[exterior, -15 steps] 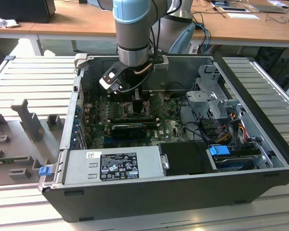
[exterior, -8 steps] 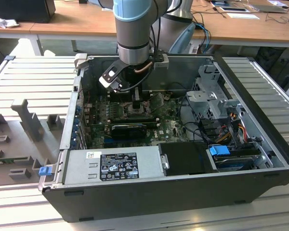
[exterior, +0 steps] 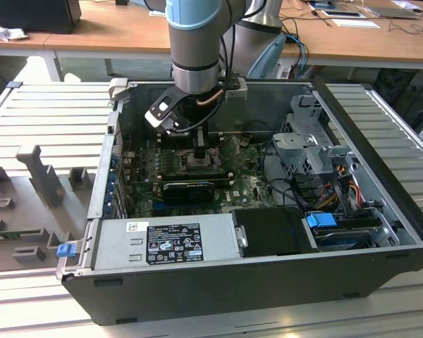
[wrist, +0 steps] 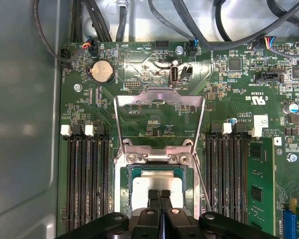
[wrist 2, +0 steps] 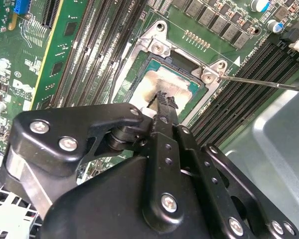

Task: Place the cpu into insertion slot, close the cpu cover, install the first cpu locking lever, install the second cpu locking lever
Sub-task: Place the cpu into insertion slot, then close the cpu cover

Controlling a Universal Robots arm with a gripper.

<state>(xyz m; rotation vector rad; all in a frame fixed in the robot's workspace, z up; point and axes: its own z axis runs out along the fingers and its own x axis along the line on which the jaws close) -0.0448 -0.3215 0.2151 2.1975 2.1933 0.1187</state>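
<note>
Claw (wrist: 160,195), pinched narrow on nothing, sits over the pale silvery square cpu (wrist: 157,180); an off-centre push might tilt it out of seat.

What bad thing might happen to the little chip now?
The fingers are together right over the seated cpu; a hard or crooked push might tilt or scratch it. The cpu cover stands open, so nothing clamps the chip yet. The thin locking lever nearby might snag the fingers.

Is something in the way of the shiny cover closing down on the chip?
Yes. The tool sits right over the cpu, just where the open cpu cover would have to swing down.
</note>
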